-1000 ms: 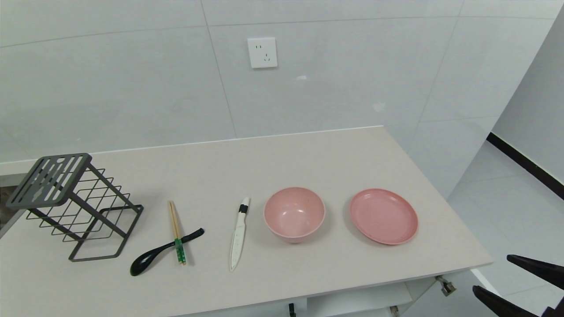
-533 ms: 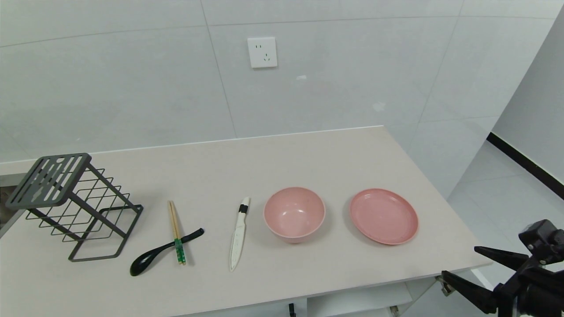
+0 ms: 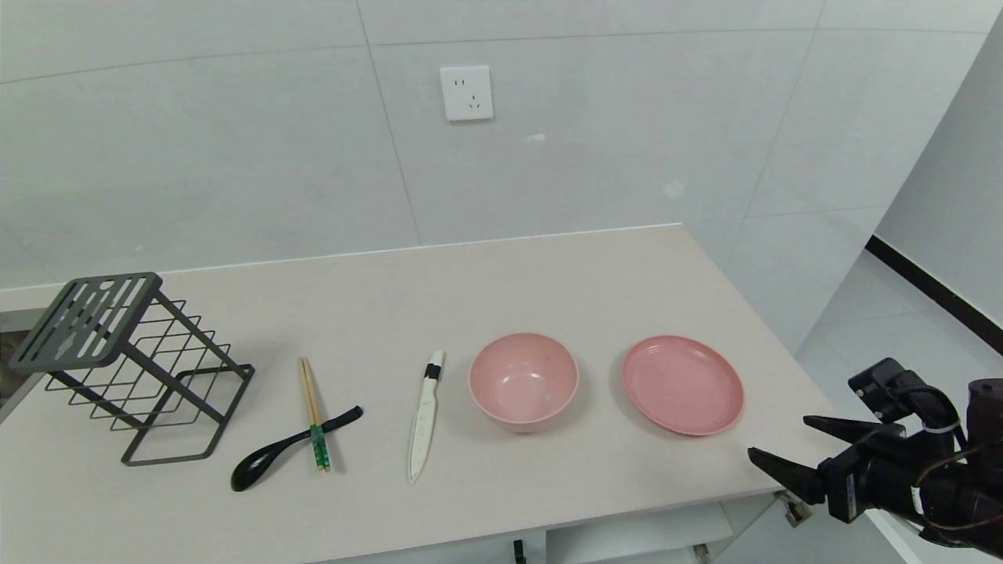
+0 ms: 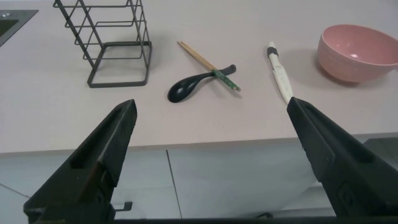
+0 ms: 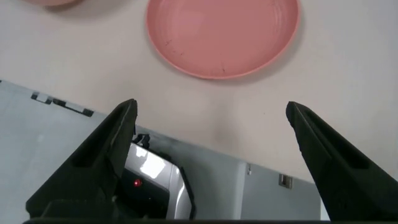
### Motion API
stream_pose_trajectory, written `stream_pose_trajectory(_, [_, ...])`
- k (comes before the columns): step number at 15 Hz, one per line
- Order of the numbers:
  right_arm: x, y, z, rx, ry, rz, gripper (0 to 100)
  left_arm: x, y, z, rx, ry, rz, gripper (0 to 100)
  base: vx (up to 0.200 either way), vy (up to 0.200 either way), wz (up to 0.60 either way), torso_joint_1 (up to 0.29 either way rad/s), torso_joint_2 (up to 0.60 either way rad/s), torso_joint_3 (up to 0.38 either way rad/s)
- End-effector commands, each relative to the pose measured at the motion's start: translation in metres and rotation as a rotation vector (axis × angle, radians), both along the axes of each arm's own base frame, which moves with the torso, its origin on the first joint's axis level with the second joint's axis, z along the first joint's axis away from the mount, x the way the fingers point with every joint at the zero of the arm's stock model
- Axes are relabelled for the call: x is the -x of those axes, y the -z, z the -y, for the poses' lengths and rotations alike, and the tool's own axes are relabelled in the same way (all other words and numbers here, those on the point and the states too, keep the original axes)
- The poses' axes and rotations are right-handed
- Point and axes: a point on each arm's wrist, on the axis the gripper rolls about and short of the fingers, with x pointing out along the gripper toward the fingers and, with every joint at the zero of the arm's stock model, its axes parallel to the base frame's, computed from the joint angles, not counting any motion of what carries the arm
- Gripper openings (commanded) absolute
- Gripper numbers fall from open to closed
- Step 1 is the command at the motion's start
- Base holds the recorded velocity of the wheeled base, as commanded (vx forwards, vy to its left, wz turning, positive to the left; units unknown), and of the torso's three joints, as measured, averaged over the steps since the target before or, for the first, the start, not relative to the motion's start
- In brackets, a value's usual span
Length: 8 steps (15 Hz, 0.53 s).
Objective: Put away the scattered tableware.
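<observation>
Pink plate (image 3: 682,384), near the right front corner of the worktop (image 3: 548,282): probably light, rigid and slick, best pinched at the rim. Leftward along the front edge lie bowl (image 3: 523,380), knife (image 3: 424,415), chopsticks (image 3: 313,413), spoon (image 3: 282,450) and wire rack (image 3: 125,360). Off that corner hangs the right gripper (image 3: 780,437), jaws spread; the left gripper (image 4: 210,104) is likewise spread. Smooth pale surface; tiled wall behind.

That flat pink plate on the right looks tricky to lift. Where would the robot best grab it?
Probably by its rim, on the side nearest the front right corner of the counter. The pink plate lies flat and shallow, so only the raised rim offers something to pinch. The open right gripper hangs just off that corner, so a low approach from there looks shortest.
</observation>
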Motion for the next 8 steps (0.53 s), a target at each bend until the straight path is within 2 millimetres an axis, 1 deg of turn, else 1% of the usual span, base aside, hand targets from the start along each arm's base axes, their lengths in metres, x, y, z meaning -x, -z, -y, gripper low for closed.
stream_pose_trajectory(1, [-0.033, 0.004, 0.007, 0.015, 0.046, 0.008, 100, 0.000, 0.000, 0.000, 0.000, -0.001, -0.001, 100, 0.000, 0.000, 0.00, 0.000, 0.00, 0.000])
stream_pose_trajectory(3, [-0.048, 0.009, 0.013, 0.026, 0.019, 0.028, 100, 0.000, 0.000, 0.000, 0.000, -0.001, -0.001, 100, 0.000, 0.000, 0.00, 0.000, 0.00, 0.000])
stream_pose_trajectory(5, [-0.062, 0.014, 0.015, 0.027, 0.027, 0.029, 100, 0.000, 0.000, 0.000, 0.000, -0.001, -0.001, 100, 0.000, 0.000, 0.00, 0.000, 0.00, 0.000])
stream_pose_trajectory(8, [-0.081, 0.017, 0.014, 0.020, 0.021, 0.050, 100, 0.000, 0.000, 0.000, 0.000, -0.001, -0.001, 100, 0.000, 0.000, 0.00, 0.000, 0.00, 0.000])
